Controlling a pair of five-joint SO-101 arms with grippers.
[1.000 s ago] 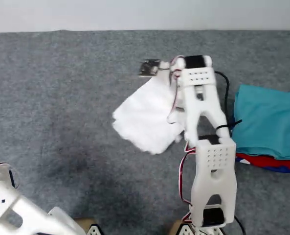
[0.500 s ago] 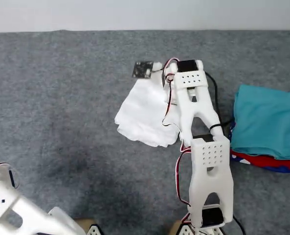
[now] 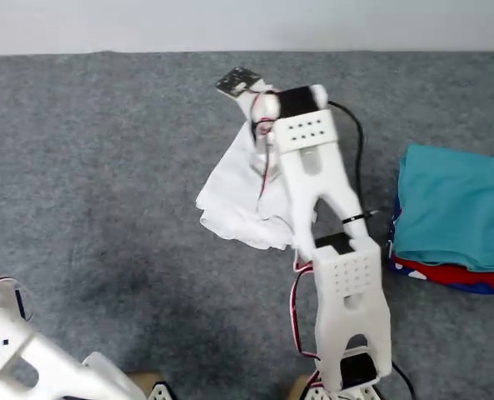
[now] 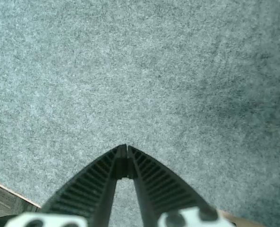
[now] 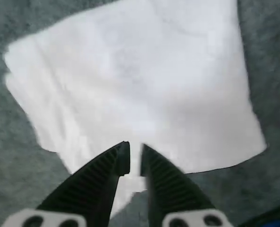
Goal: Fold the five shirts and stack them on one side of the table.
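on the tabletop point(image 3: 105, 167), near the middle, a folded white shirt point(image 3: 230, 200) — flat on the grey felt, a little rumpled along the near edge, one corner toward the far side. right above it, the right arm point(image 3: 313, 175), wrist over the shirt's far corner. right jaws parted by a thin slit, pinching nothing, tips hanging over the white shirt point(image 5: 130, 80) close to one edge, grey tabletop just past it. off on the right arm's side, well apart from the white shirt, a stack at the tabletop's edge: teal shirt point(image 3: 455, 204) on top, red shirt point(image 3: 442, 273) under it, a sliver of blue shirt point(image 3: 480, 288) at the bottom. left arm point(image 3: 17, 358) low in the opposite near corner — left jaws pressed tight together, empty, over bare grey tabletop point(image 4: 130, 71).
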